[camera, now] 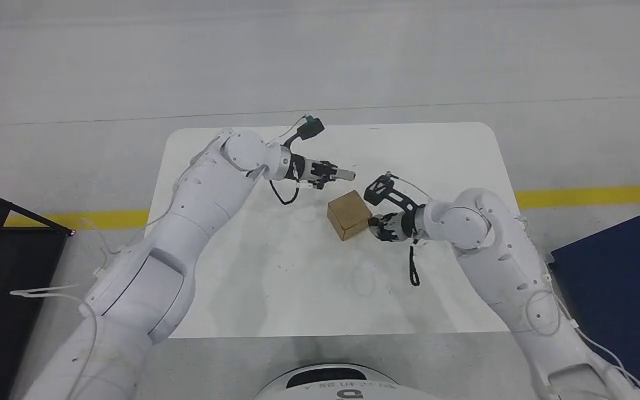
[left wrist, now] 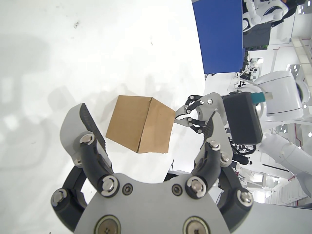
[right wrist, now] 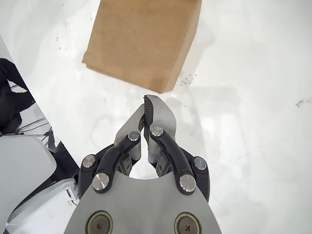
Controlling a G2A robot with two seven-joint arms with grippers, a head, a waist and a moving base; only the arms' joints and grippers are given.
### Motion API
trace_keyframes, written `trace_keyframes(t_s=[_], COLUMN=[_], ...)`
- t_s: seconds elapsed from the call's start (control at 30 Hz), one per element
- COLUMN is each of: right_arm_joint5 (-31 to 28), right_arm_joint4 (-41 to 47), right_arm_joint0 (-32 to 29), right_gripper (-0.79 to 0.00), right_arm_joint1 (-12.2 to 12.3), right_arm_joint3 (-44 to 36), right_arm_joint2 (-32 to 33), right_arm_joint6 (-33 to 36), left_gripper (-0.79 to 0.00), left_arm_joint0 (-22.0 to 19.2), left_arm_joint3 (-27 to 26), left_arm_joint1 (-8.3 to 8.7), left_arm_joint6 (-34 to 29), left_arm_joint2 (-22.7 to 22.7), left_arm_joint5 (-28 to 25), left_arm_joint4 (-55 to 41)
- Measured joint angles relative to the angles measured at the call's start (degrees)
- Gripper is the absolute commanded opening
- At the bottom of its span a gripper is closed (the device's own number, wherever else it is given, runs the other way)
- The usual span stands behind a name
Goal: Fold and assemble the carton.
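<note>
The brown carton (camera: 348, 215) stands closed as a small box near the middle of the white table (camera: 250, 290). My left gripper (camera: 343, 174) hovers just behind the carton, open and holding nothing. In the left wrist view the carton (left wrist: 140, 126) lies beyond the spread fingers (left wrist: 84, 120). My right gripper (camera: 373, 229) is shut at the carton's right side. In the right wrist view its tips (right wrist: 147, 102) sit right by a lower corner of the carton (right wrist: 146, 32), with nothing between them. In the left wrist view the right gripper (left wrist: 179, 119) meets the carton's corner.
The table's surface around the carton is bare white with a few small scuff marks (right wrist: 186, 79). A blue partition (left wrist: 217, 25) stands beyond the table's edge. A yellow floor line (camera: 575, 196) runs past the table's right side.
</note>
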Motion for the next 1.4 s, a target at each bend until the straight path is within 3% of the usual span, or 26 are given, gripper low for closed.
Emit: trace_keyframes(t_s=[0.2,0.4,0.77,0.93,1.07,1.1,1.17,1.23,1.27,1.4], right_arm_joint5=[5.8,2.4,3.6,2.0,0.7,0.3,-0.3,-0.4,-0.4,-0.3], right_arm_joint4=[0.9,1.4,2.8,4.3,6.6,7.7,9.0,9.5,9.5,9.5], right_arm_joint0=[4.0,3.6,6.1,4.0,-0.6,-2.2,-4.6,-6.7,-6.9,-6.8], right_gripper=[-0.785,-0.785,-0.785,-0.785,-0.785,-0.662,0.000,0.000,-0.755,-0.478], right_arm_joint1=[-0.7,-0.3,-0.7,0.2,1.5,1.8,2.1,2.4,2.4,2.4], right_arm_joint3=[5.2,4.8,6.3,5.0,1.3,-0.1,-2.1,-3.4,-3.5,-3.5], right_arm_joint2=[-1.2,-2.3,-5.0,-1.2,5.5,7.7,10.8,13.1,13.4,13.3], right_arm_joint6=[-4.6,-0.7,-3.2,-6.4,-11.8,-14.4,-18.1,-21.6,-22.1,-21.9], left_gripper=[0.000,0.000,0.000,0.000,0.000,0.000,0.000,0.000,0.000,-0.001], left_arm_joint0=[-0.4,-0.3,0.7,1.0,0.7,0.7,0.7,1.0,1.0,1.0], left_arm_joint3=[1.7,3.6,2.4,2.2,2.9,3.1,3.4,3.7,3.7,3.8], left_arm_joint1=[0.60,1.56,2.33,2.73,3.49,3.86,4.58,5.55,5.83,5.90], left_arm_joint6=[-1.7,-2.7,-4.2,-5.1,-4.1,-3.4,-2.0,-0.3,0.1,0.3], left_arm_joint2=[-1.1,-3.5,-5.0,-5.9,-7.9,-8.9,-10.8,-13.2,-13.8,-13.9], left_arm_joint5=[-1.8,-2.7,-2.7,-2.9,-4.0,-4.7,-6.2,-7.9,-8.2,-8.3], left_arm_joint4=[0.1,-2.1,-3.4,-4.1,-5.5,-6.2,-7.7,-9.0,-9.2,-9.2])
